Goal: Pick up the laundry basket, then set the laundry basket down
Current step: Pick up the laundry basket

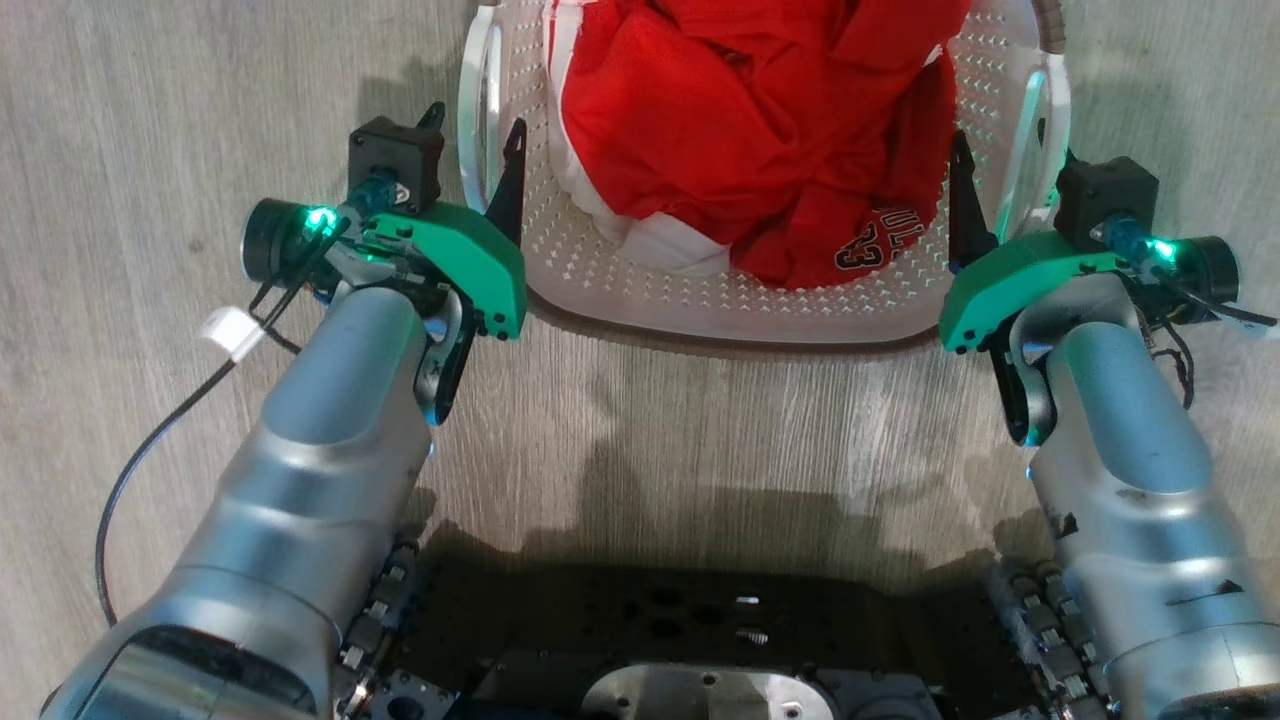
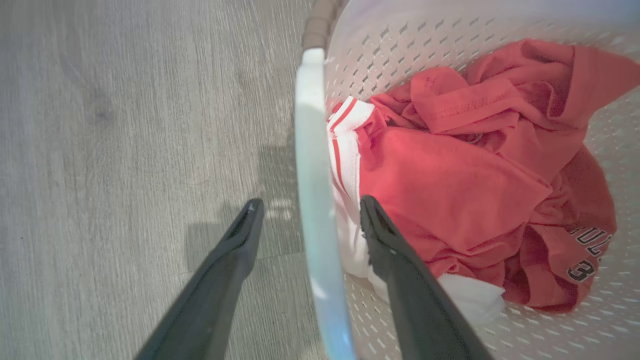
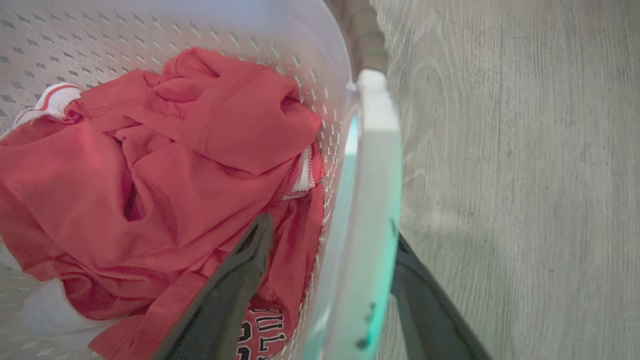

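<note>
dark fingers (image 2: pixel 220 280) astride smooth handle (image 2: pixel 312 175), perhaps touching, perforated laundry basket (image 2: pixel 400 45)

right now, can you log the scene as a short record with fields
basket: white laundry basket on the grey wood-grain floor, ahead of the robot
contents: crumpled red garment with white trim
left tool: open, straddling the left handle, one finger inside the basket, one outside
right tool: open, straddling the right handle the same way
grip: not yet closed on either handle
</note>
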You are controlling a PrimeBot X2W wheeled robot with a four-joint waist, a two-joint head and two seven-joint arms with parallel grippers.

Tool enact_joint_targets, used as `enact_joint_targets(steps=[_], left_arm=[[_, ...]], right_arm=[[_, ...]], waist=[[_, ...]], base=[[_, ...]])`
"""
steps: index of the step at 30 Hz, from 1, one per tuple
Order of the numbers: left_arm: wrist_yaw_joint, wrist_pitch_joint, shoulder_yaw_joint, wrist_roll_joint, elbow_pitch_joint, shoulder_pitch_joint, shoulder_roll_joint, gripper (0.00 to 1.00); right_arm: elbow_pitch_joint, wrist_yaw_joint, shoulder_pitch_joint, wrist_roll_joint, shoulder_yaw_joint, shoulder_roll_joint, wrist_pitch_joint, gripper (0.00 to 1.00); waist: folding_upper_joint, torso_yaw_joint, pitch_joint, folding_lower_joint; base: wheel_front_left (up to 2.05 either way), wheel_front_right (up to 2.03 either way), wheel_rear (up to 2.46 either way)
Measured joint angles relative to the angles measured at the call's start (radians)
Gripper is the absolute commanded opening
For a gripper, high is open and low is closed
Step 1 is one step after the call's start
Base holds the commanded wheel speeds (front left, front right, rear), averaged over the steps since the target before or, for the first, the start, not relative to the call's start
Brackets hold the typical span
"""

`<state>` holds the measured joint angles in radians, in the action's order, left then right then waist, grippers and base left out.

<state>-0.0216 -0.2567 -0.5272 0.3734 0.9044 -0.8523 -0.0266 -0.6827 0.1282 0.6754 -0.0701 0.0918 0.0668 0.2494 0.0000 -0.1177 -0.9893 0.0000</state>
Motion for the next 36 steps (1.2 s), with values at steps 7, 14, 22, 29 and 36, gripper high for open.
enact_joint_targets(steps=[7,14,22,29,36], left_arm=[[-0.005,0.0,-0.049,0.027,0.017,-0.02,0.0,0.76],[-0.006,0.0,-0.079,0.06,0.024,-0.034,0.0,0.0],[-0.012,0.0,-0.12,0.114,0.036,-0.016,0.002,0.0],[-0.02,0.0,-0.142,0.148,0.055,0.017,0.003,0.0],[-0.032,0.0,-0.144,0.167,0.077,0.053,0.006,0.0]], right_arm=[[-0.01,0.0,0.027,0.0,0.0,0.001,0.0,0.94],[-0.02,0.0,0.037,0.0,-0.002,0.003,0.0,0.08],[-0.078,0.0,0.043,-0.002,-0.007,0.002,0.0,0.0],[-0.155,0.0,0.057,-0.018,0.006,0.0,0.0,0.0],[-0.244,0.0,0.062,-0.059,0.042,-0.003,0.0,0.0]], waist=[[0.0,-0.003,-0.011,0.0],[0.0,-0.004,-0.007,0.0],[0.0,-0.006,0.026,0.0],[0.0,-0.004,0.075,0.0],[0.0,0.002,0.141,0.0]], base=[[0.0,0.0,0.0],[0.0,0.0,0.0],[0.0,0.0,0.0],[0.0,0.0,0.0],[0.0,0.0,0.0]])
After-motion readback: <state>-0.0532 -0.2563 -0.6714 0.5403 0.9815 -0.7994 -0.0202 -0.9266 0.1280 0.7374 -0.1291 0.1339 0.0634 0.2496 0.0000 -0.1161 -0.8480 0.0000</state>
